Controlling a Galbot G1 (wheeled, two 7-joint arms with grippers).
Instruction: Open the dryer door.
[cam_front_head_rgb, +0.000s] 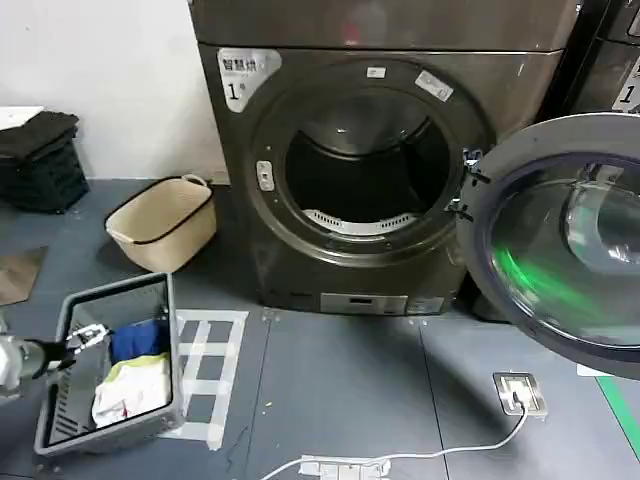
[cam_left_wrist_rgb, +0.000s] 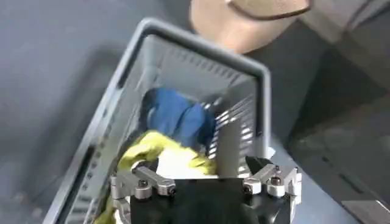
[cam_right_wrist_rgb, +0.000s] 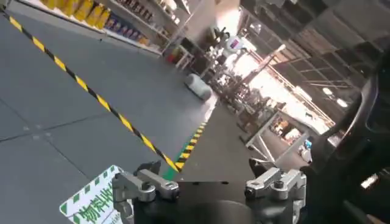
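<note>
The dryer (cam_front_head_rgb: 300, 250) is a dark metallic front-loader with a white label (cam_front_head_rgb: 243, 72) at its top left corner. Its round drum mouth (cam_front_head_rgb: 365, 160) is uncovered. The dryer door (cam_front_head_rgb: 560, 250), a chrome ring around tinted glass, stands swung out wide to the right on its hinge. My left gripper (cam_front_head_rgb: 88, 338) hangs open low at the left, over the rim of a grey laundry basket (cam_left_wrist_rgb: 183, 42), holding nothing (cam_left_wrist_rgb: 198, 167). My right gripper (cam_right_wrist_rgb: 202, 165) is open and empty, facing the floor and the room beyond, with a dark curved edge (cam_right_wrist_rgb: 365, 122) close beside it.
The grey basket (cam_front_head_rgb: 172, 330) holds blue (cam_front_head_rgb: 140, 338) and yellow-white (cam_front_head_rgb: 130, 388) clothes. A beige tub (cam_front_head_rgb: 160, 222) stands left of the dryer. A floor socket (cam_front_head_rgb: 518, 392) with a white cable lies front right. A second dark machine (cam_front_head_rgb: 610, 60) stands at the far right.
</note>
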